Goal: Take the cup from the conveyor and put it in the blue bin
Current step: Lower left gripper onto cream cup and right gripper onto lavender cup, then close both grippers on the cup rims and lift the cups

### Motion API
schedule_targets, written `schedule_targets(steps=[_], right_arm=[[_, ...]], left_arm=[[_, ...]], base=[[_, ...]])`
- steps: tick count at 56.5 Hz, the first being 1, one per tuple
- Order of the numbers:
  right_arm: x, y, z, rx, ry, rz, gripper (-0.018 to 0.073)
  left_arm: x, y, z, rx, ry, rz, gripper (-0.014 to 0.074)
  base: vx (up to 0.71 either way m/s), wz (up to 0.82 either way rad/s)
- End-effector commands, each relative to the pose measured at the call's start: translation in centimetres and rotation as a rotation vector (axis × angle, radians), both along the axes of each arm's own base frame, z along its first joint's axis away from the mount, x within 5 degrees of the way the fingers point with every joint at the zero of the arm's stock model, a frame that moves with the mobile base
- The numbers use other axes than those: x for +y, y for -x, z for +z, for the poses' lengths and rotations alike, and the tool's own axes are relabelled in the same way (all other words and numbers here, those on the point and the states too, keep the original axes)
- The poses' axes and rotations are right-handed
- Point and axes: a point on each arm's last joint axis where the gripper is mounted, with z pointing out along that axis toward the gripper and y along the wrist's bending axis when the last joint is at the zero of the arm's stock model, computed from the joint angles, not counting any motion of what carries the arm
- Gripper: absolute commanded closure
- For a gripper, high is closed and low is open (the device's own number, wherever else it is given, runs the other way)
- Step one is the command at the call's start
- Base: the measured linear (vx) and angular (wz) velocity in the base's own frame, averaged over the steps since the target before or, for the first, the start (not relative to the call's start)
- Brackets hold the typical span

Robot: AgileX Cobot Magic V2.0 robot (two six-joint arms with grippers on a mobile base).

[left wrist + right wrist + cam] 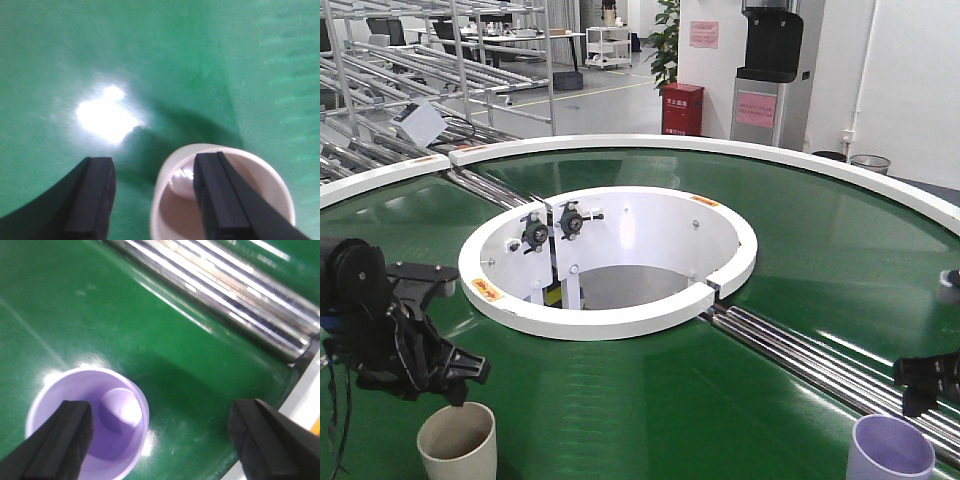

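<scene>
A cream cup [456,440] stands upright on the green conveyor [650,400], at the near left. The left gripper [154,160] hangs just over it. It is only partly open and holds nothing. One black finger [220,195] is over the cup's mouth and the other is out to the side. A purple cup [890,450] stands at the near right of the same surface, near the steel rollers [820,360]. The right gripper [162,405] is above it, wide open, with nothing in it. One of its fingers [62,440] is over the purple cup's rim.
</scene>
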Motion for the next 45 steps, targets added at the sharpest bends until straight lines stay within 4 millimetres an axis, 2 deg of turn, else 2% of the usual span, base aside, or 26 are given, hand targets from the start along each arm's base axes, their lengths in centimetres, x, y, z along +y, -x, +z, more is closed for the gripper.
schedule_targets(steps=[1,11,17,22,26,33,39,45], right_arm=[[-0.3,-0.8,1.0,-0.063,0.02,0.006,-0.0035],[-0.4,-2.2,-2.0,0.02,0.011,0.006,-0.0029],[-0.4,-2.9,-3.9,0.075,0.005,0.009,0.0008],[-0.4,-3.3,-5.2,0.108,-0.004,0.007,0.0103],[-0.4,-3.5,-5.6,0.12,-0.009,0.015,0.0246],[-0.1,-3.4,-5.2,0.104,-0.022,0.041,0.0573],[0.1,-2.8,-3.3,0.047,-0.032,0.063,0.0574],[0.5,-1.7,-0.4,-0.044,-0.044,0.076,0.0573]], left_arm=[[-0.3,-0.3,1.6,-0.058,0.04,-0.009,0.012],[-0.6,-1.0,-0.8,0.017,0.04,-0.014,0.0155],[-0.7,-1.3,-2.1,0.058,0.033,-0.016,0.019],[-0.8,-1.4,-2.8,0.075,0.028,-0.025,0.0237],[-1.0,-1.5,-2.8,0.071,0.019,-0.046,0.0287],[-1.3,-1.2,-1.9,0.035,0.013,-0.085,0.0449],[-1.3,-0.7,0.2,-0.031,0.021,-0.087,0.0607],[-1.2,0.5,3.6,-0.141,0.033,-0.099,0.0598]], base=[[0.0,0.0],[0.0,0.0],[0.0,0.0],[0.0,0.0],[0.0,0.0],[0.0,0.0],[0.0,0.0],[0.0,0.0]])
